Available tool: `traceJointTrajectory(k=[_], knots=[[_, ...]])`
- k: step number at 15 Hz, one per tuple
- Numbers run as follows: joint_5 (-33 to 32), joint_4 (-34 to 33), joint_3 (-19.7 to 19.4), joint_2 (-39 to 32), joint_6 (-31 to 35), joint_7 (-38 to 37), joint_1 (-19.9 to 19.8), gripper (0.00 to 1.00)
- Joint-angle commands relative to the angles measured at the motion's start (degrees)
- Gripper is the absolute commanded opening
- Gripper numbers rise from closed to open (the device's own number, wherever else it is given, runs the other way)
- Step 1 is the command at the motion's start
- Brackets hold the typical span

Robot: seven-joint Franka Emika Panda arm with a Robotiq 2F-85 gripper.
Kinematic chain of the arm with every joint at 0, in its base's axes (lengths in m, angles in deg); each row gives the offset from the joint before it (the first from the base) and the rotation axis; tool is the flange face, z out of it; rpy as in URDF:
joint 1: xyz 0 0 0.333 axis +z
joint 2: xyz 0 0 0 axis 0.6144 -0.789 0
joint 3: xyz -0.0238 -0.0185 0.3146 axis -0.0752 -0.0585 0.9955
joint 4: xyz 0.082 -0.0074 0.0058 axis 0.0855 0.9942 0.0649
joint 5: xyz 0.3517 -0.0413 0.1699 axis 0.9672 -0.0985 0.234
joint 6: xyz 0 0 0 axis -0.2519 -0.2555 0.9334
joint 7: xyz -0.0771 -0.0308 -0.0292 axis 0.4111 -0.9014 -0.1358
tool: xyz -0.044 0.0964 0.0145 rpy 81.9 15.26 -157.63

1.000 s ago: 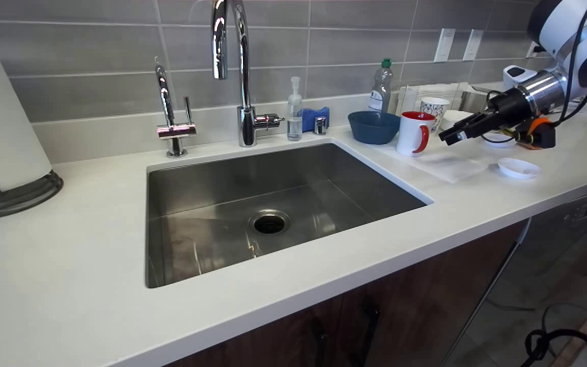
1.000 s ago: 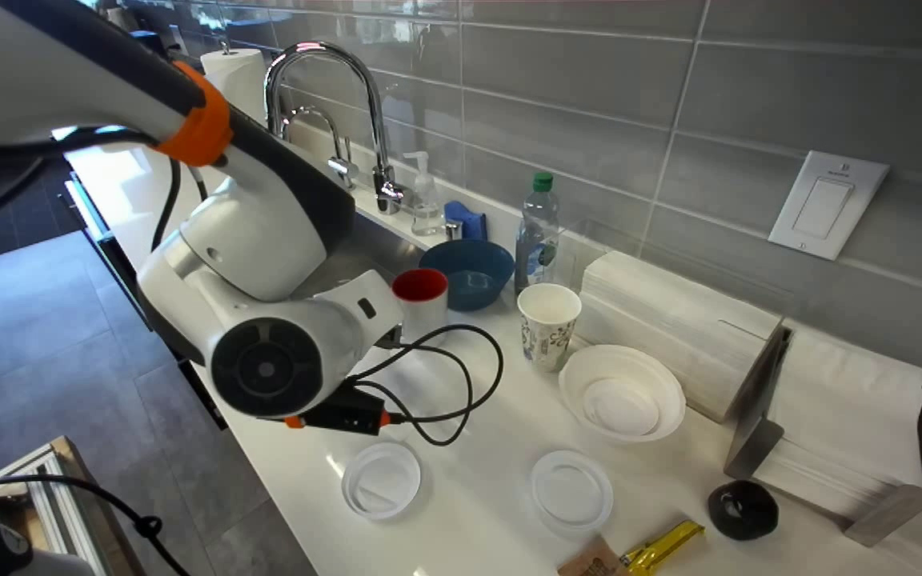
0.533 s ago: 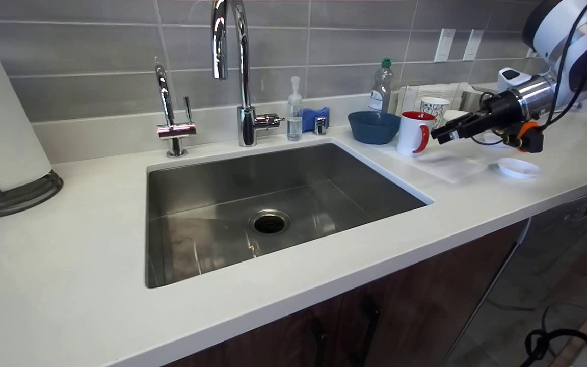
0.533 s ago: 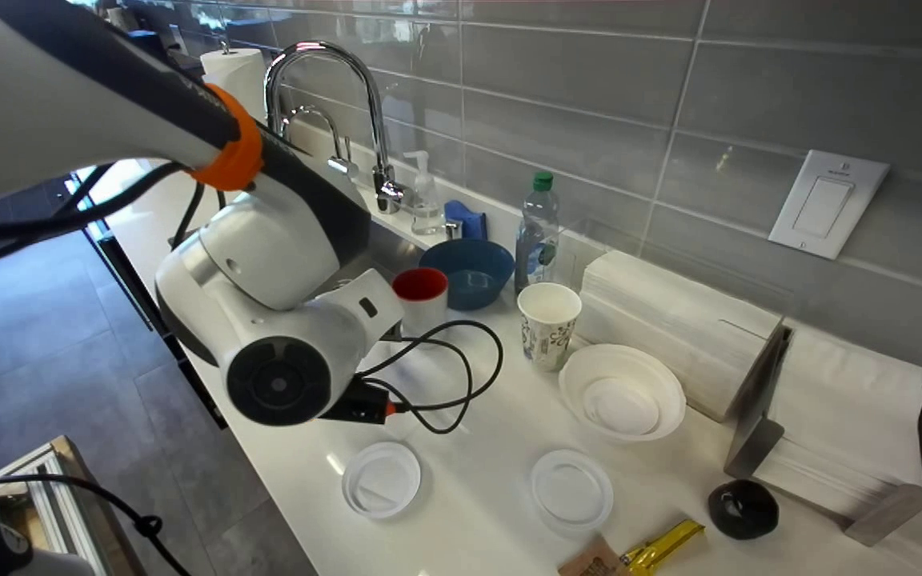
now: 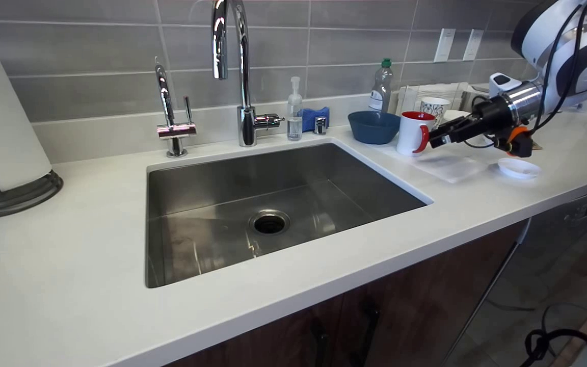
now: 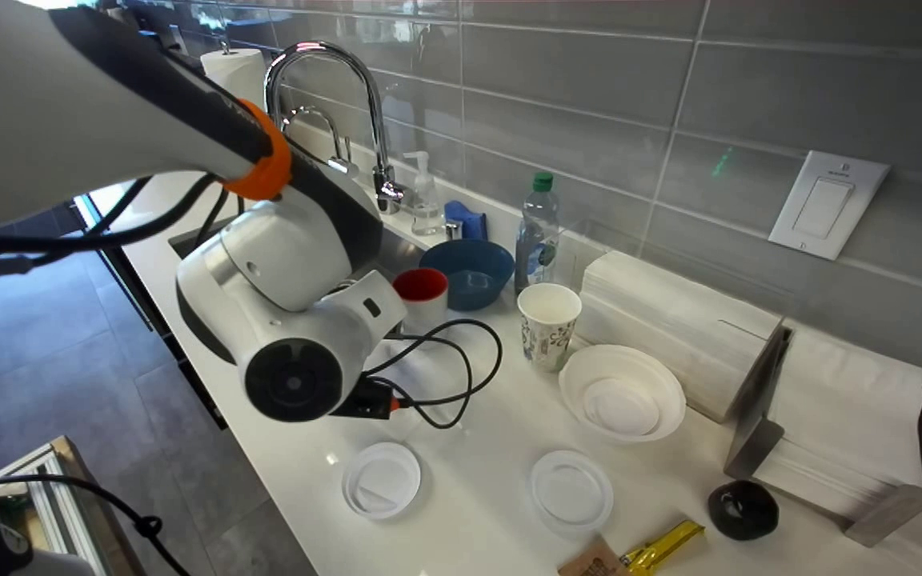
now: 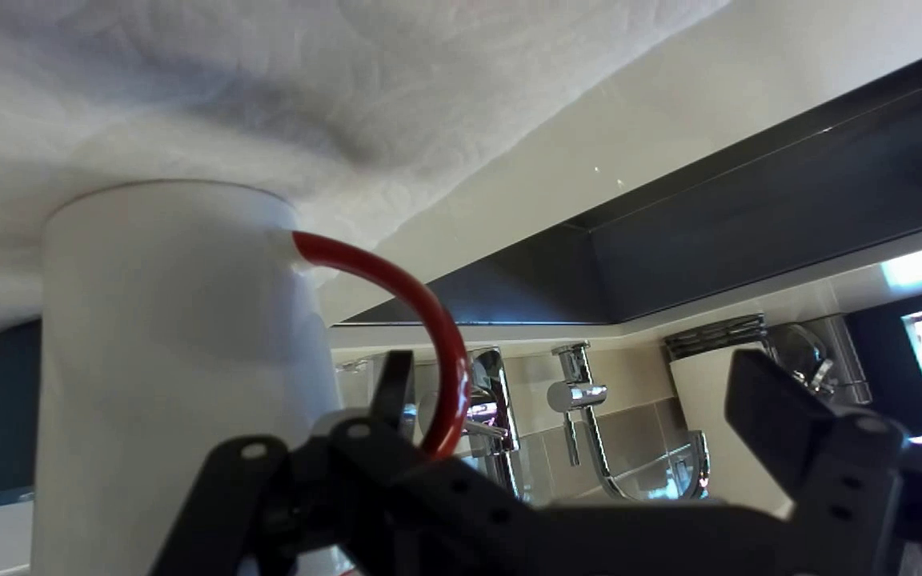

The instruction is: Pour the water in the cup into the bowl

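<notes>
Across the wrist view: one mug [image 7: 181, 344], its red handle [image 7: 453, 368] turned toward my gripper [image 7: 575, 390]. Fingers [image 7: 773, 420] spread wide, nothing clasped; one fingertip overlaps the loop, though whether it sits inside I cannot tell. Handling, as I judge it: ceramic, stiff, smooth, breakable if knocked; fairly heavy, more so with water aboard. Hold I would favour: firmly across the handle's outer curve, since a weight hung to one side may swivel.

In an exterior view: the same mug, upright on a pale sheet [image 5: 449, 169] near the sink [image 5: 252, 178], just beside the blue bowl [image 5: 373, 128]; whether the two touch, uncertain. Body white, straight-walled, taller than wide; lining [image 5: 418, 116] and handle red.

In an exterior view: red lining seen from above, lower body partly covered by the arm [image 6: 277, 264]. Water level not discernible. Also listed, not for this job: one patterned paper cup [image 6: 547, 328], one white bowl [image 6: 667, 384].
</notes>
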Motion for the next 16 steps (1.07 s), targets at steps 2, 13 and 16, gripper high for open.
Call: traceJointTrajectory(k=[2, 13, 16], knots=[[1.4, -2.1, -3.6, 4.0, 1.1, 3.7, 4.0, 1.0], [1.2, -4.9, -7.9, 9.3, 2.3, 8.4, 7.2, 0.38], [1.3, -5.3, -8.3, 10.4, 2.6, 9.2, 6.9, 0.32]])
